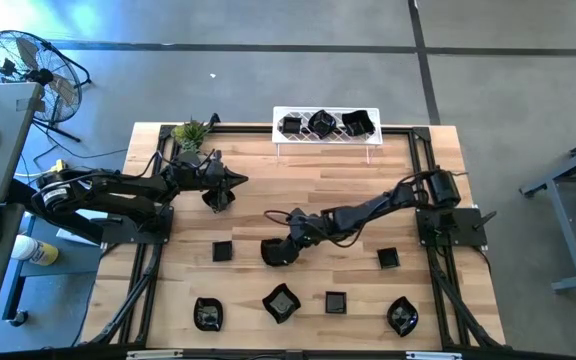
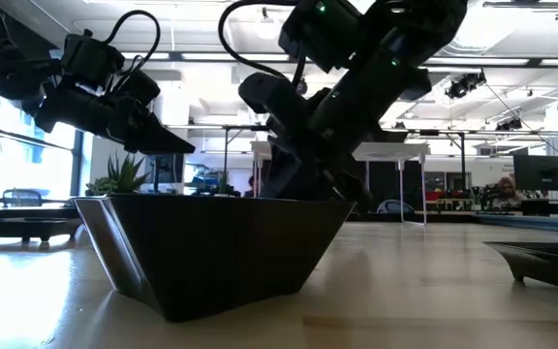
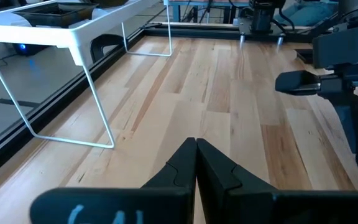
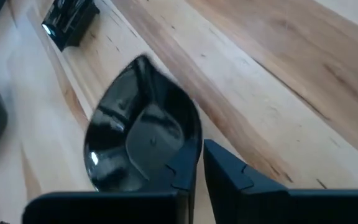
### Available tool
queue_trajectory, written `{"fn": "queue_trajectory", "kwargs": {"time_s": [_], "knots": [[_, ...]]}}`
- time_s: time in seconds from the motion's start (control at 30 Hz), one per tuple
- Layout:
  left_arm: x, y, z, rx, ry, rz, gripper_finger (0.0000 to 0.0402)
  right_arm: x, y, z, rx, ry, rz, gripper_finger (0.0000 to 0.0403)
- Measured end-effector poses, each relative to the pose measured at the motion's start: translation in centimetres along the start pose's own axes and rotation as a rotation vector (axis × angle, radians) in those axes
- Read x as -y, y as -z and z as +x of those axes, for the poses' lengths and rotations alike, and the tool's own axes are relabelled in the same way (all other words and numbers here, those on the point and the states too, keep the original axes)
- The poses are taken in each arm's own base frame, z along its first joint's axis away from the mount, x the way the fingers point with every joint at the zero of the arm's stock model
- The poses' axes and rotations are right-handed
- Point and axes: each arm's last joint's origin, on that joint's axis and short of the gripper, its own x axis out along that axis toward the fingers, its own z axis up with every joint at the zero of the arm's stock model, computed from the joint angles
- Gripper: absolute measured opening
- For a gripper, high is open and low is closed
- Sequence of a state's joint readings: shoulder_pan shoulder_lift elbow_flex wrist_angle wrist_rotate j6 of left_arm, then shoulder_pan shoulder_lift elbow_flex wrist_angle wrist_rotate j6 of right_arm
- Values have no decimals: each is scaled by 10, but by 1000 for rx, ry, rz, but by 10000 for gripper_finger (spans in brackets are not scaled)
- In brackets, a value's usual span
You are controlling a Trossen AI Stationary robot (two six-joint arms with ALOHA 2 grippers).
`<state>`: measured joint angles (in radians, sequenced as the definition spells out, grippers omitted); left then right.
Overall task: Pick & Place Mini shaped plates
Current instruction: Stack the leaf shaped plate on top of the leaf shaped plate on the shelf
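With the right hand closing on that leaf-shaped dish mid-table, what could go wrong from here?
1. The right hand pinches only the rim of the glossy leaf dish; it may slip or tip on lifting.
2. The rack already holds three dishes, so there is little room and a placed dish may knock one.
3. The left hand, shut, hovers near the path to the rack; the arms may crowd.

A wire rack [image 1: 328,135] is standing at the table's [image 1: 268,180] far edge, with three small plates [image 1: 320,123] sitting in it. A plant [image 1: 190,133] is sitting left of the rack. The left gripper [image 1: 218,198] is hanging in front of the plant. The right gripper [image 1: 276,250] is resting mid-table, gripping the rim of a leaf-shaped plate [image 4: 143,137]. More plates [image 1: 281,301] are lying along the near edge.
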<state>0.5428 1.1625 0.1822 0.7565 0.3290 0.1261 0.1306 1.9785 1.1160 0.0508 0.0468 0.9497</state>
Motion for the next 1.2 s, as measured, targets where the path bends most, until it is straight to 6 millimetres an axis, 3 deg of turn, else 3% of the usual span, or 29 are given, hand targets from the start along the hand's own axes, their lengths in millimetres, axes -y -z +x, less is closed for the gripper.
{"fn": "queue_trajectory", "kwargs": {"time_s": [0.37,0.63,0.77,0.9,1.0,1.2], "knots": [[0,0,0,0,0,0,4,3,-1,6,-45,-44,24,54],[0,0,0,-3,0,-1,4,5,-3,9,-36,-61,9,7],[0,0,0,-4,0,-1,4,0,-10,1,-6,-86,12,8],[0,0,0,-4,0,-2,4,-6,-24,-17,59,-100,23,3],[0,0,0,-4,0,-1,4,-11,-40,-42,131,-112,41,5],[0,0,0,-4,1,-1,4,-8,-81,-123,386,-13,118,19]]}}
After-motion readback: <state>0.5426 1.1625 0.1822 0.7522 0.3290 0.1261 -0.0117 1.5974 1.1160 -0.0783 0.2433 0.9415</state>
